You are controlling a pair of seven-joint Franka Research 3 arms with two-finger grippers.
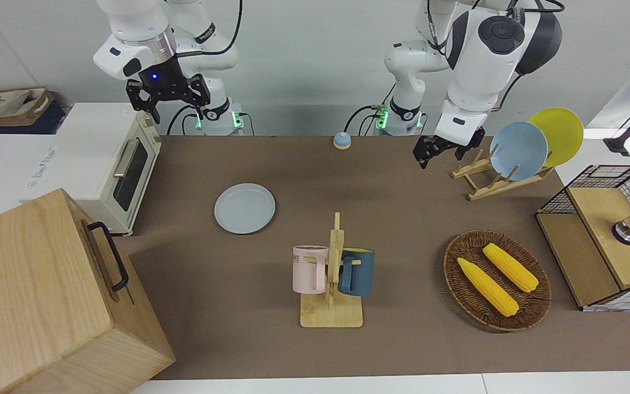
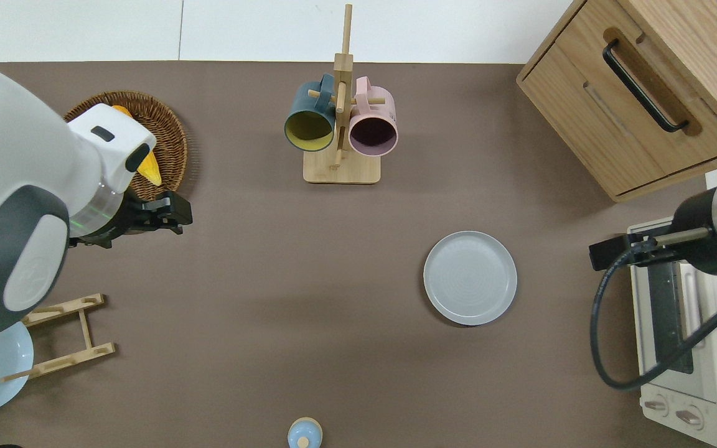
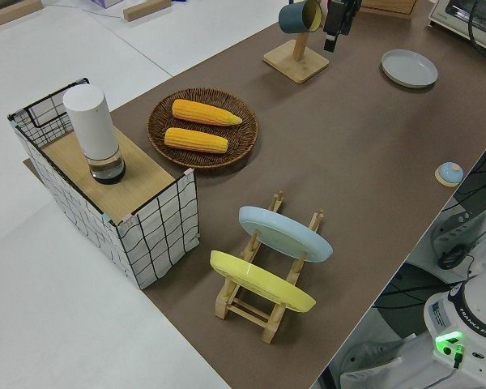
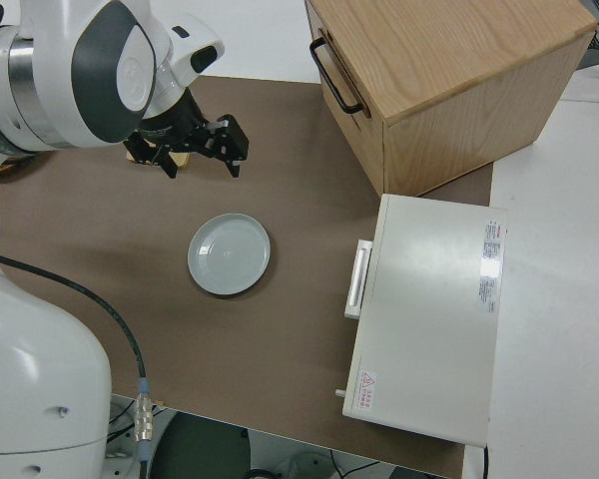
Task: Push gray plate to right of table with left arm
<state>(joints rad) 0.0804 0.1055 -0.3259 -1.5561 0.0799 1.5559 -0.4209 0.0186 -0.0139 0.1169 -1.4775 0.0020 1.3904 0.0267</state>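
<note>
Overhead view shows you the left tool (image 2: pixel 168 214) up over bare surface (image 2: pixel 271 280) beside the corn basket (image 2: pixel 172 137), holding nothing; whether its fingers are apart you cannot tell; the gray plate (image 2: pixel 470 277) lies flat toward the right arm's end, near the toaster oven (image 2: pixel 676 348); the right arm is parked.
</note>
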